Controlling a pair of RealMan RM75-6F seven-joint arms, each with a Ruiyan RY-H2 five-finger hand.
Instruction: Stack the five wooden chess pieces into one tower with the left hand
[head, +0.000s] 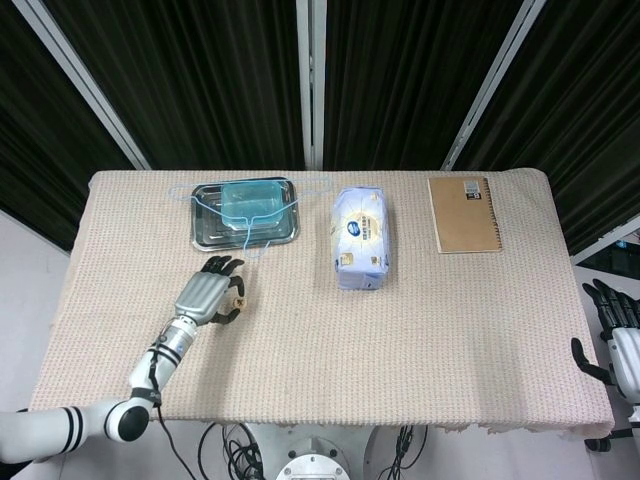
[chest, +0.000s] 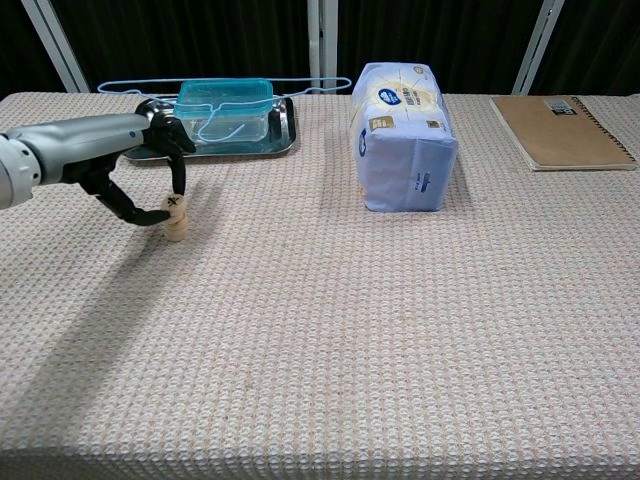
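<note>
**Left hand at the small wooden stack**

Black curtains hang behind the table (head: 420, 330), which is covered in a beige woven cloth. Near its left side the left hand (chest: 150, 170) curls over a short stack of wooden chess pieces (chest: 176, 220), thumb and a finger pinching the top piece (chest: 176, 206), which sits on the ones below. Just behind stands a metal tray (chest: 285, 125) holding a blue plastic container (chest: 225, 105). A tissue pack (chest: 405, 135) lies mid-table and a brown notebook (chest: 560, 130) at far right. The right hand (head: 612, 325) hangs off the table's right edge, fingers spread, holding nothing.
</note>
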